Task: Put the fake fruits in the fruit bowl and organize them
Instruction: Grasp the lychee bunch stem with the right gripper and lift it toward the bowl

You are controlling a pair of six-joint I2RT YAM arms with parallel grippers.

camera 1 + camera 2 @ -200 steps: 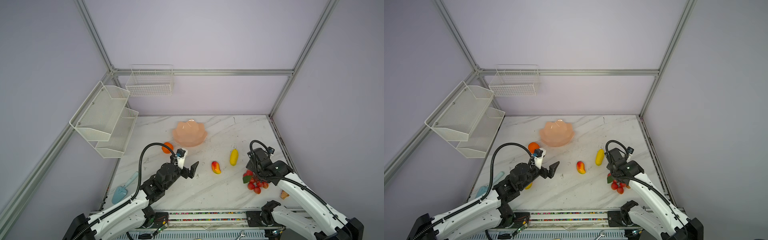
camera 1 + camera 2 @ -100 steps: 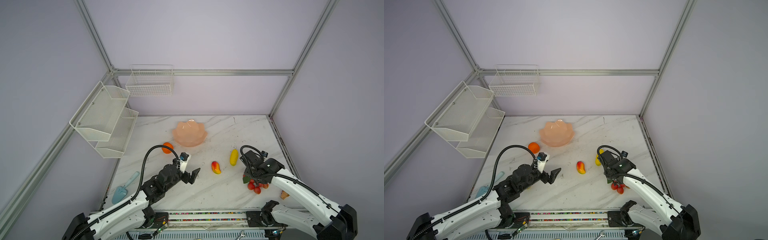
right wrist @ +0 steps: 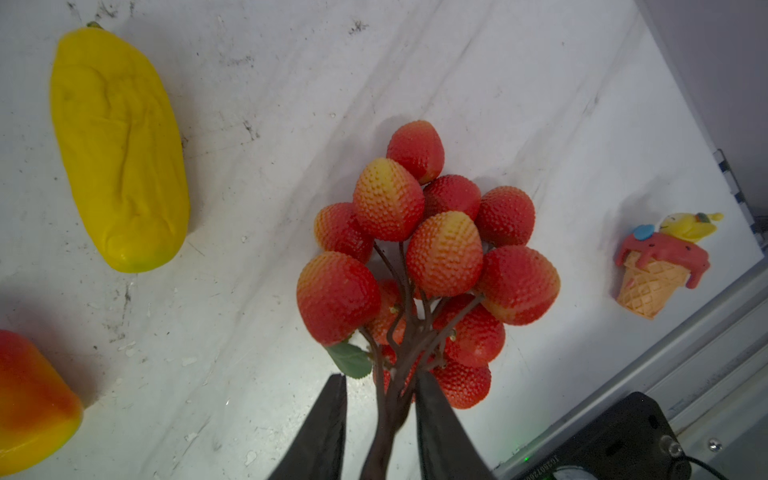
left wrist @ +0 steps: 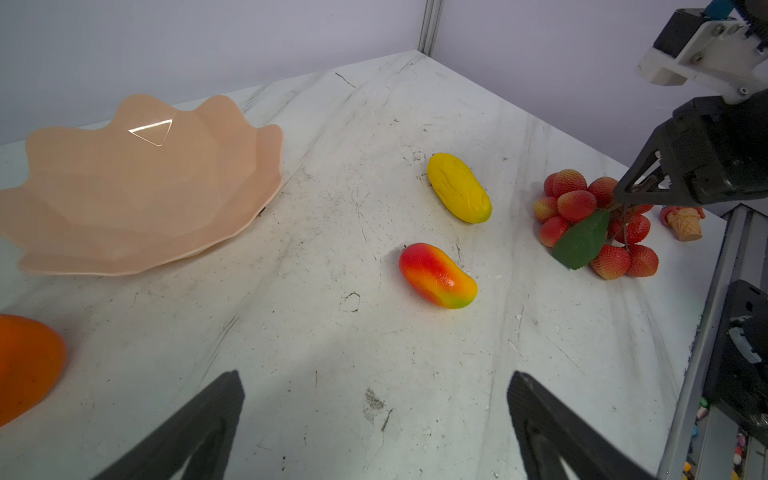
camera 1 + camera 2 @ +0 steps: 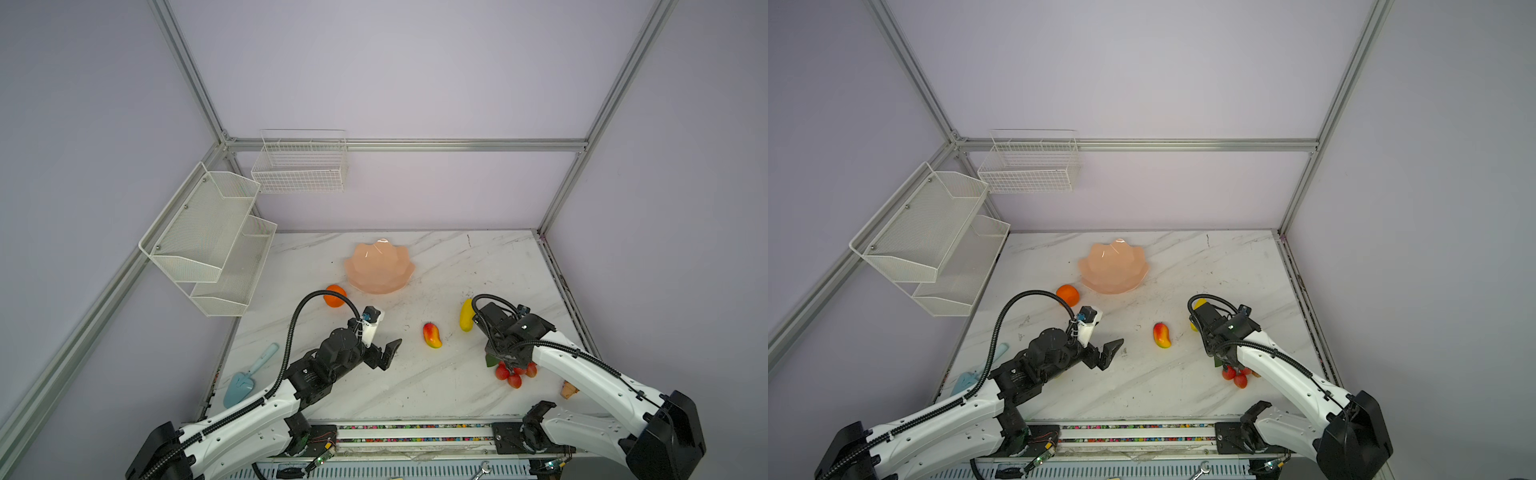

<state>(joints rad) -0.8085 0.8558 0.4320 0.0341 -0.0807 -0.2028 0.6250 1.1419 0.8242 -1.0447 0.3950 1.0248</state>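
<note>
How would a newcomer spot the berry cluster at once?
On the marble table, look at the front right area by the right arm. The berry cluster lies there, its stem between the jaws of the right claw. Unlike the smooth yellow fruit and mango nearby, it is many bumpy red berries with one green leaf.

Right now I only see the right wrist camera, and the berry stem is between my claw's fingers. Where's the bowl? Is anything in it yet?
Observer: The fruit bowl sits near the back of the table, and it's empty.
Operator: Is there any fruit I can't see?
Observer: Yes, a round orange lies by the bowl's front left.
Operator: What's my other claw doing?
Observer: The left claw is wide open, holding nothing.
</note>
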